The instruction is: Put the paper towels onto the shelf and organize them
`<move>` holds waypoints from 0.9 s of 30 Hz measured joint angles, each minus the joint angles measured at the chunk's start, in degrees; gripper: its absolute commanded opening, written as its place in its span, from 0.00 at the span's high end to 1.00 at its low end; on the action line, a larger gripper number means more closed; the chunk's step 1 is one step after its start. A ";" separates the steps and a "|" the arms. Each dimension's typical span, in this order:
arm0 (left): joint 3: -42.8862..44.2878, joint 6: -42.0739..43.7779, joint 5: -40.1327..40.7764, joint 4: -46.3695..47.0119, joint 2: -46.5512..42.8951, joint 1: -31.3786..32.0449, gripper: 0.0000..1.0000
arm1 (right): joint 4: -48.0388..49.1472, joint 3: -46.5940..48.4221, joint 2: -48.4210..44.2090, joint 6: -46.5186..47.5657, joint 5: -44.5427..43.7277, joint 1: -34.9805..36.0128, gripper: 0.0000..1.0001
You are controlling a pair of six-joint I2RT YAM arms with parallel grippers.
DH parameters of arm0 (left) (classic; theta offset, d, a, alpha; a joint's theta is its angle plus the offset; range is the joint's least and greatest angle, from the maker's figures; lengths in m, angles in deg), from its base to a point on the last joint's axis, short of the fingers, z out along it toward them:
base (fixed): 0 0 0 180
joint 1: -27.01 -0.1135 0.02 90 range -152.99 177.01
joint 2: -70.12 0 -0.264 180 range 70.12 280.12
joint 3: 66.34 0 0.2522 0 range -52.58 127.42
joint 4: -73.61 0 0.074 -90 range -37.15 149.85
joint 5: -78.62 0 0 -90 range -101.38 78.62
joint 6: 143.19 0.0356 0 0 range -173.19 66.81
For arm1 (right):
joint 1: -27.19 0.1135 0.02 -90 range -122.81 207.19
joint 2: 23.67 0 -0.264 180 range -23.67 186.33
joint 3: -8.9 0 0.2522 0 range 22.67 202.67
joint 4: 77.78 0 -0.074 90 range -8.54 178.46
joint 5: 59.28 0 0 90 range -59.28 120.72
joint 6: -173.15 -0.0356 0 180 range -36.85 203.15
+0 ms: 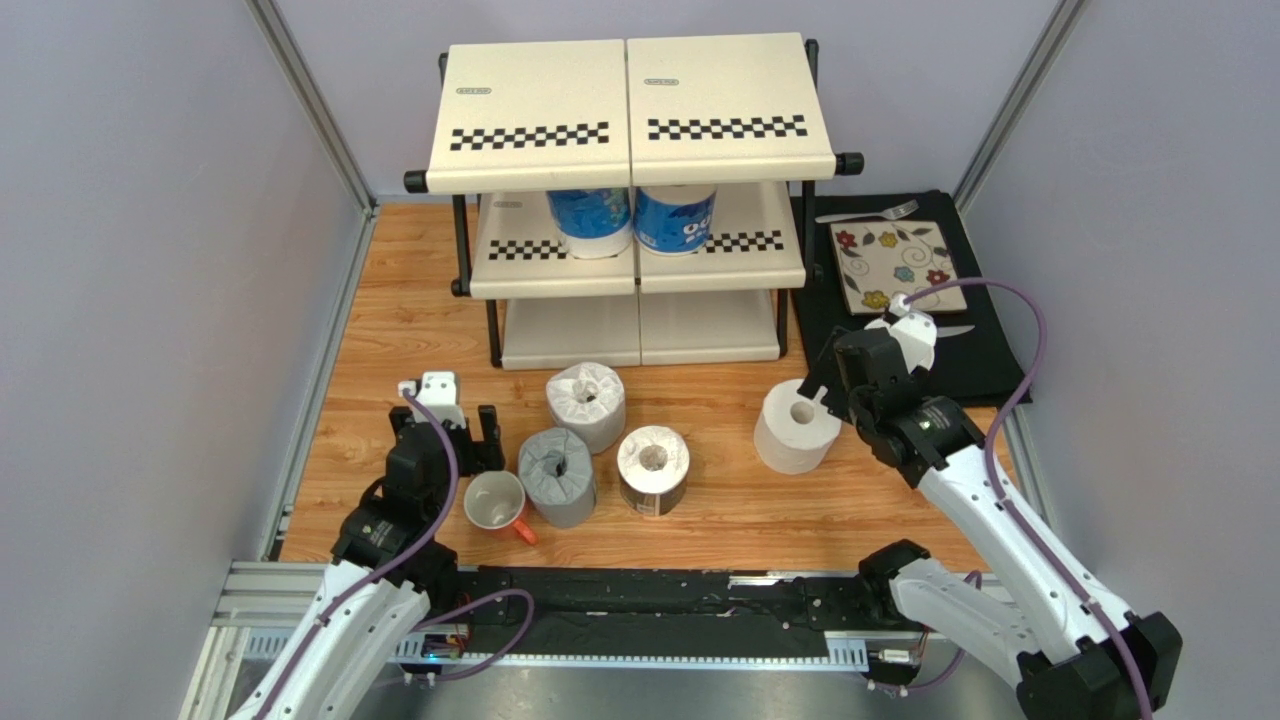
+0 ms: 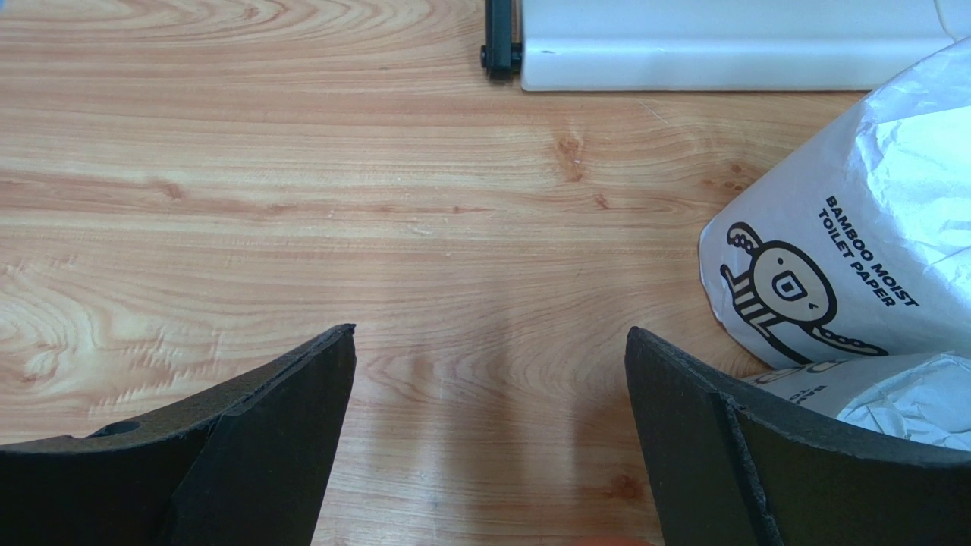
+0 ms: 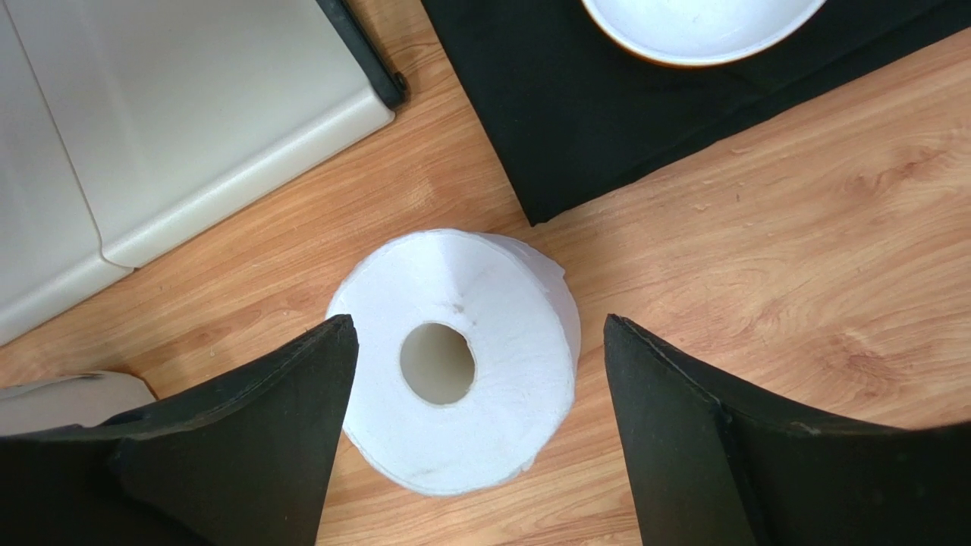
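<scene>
The shelf (image 1: 631, 105) stands at the back; two blue-printed rolls (image 1: 631, 218) sit on its middle tier. A plain white roll (image 1: 795, 425) stands upright on the table at the right. My right gripper (image 1: 831, 393) is open just above it, jaws either side of it in the right wrist view (image 3: 456, 358). A white wrapped roll (image 1: 586, 405), a grey roll (image 1: 558, 476) and a dark-wrapped roll (image 1: 654, 468) stand mid-table. My left gripper (image 1: 445, 435) is open and empty over bare wood (image 2: 490, 375); the wrapped roll (image 2: 855, 262) lies to its right.
A white mug with an orange handle (image 1: 496, 504) lies beside the grey roll, near my left gripper. A black mat (image 1: 902, 285) with a floral tile and a fork lies right of the shelf. A white bowl rim (image 3: 701, 29) shows on the mat.
</scene>
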 measured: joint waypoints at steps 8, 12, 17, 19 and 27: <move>0.00 0.02 0.20 -0.02 0.00 0.00 0.04 | -1.75 -2.29 -1.46 -0.50 0.63 0.00 0.19; 0.00 0.00 0.42 -0.04 0.00 0.00 0.04 | -1.77 -4.28 -0.85 -0.61 2.60 0.00 0.21; 0.00 0.02 0.66 -0.15 0.00 0.00 0.04 | -1.51 -5.22 -0.83 -0.72 4.24 0.00 0.21; 0.00 0.02 0.66 -0.17 0.00 0.00 0.04 | -1.42 -5.53 -0.79 -0.76 4.57 0.00 0.22; 0.00 0.02 1.03 -0.39 0.00 0.00 0.04 | 0.09 -7.74 1.29 -0.98 5.51 0.00 0.31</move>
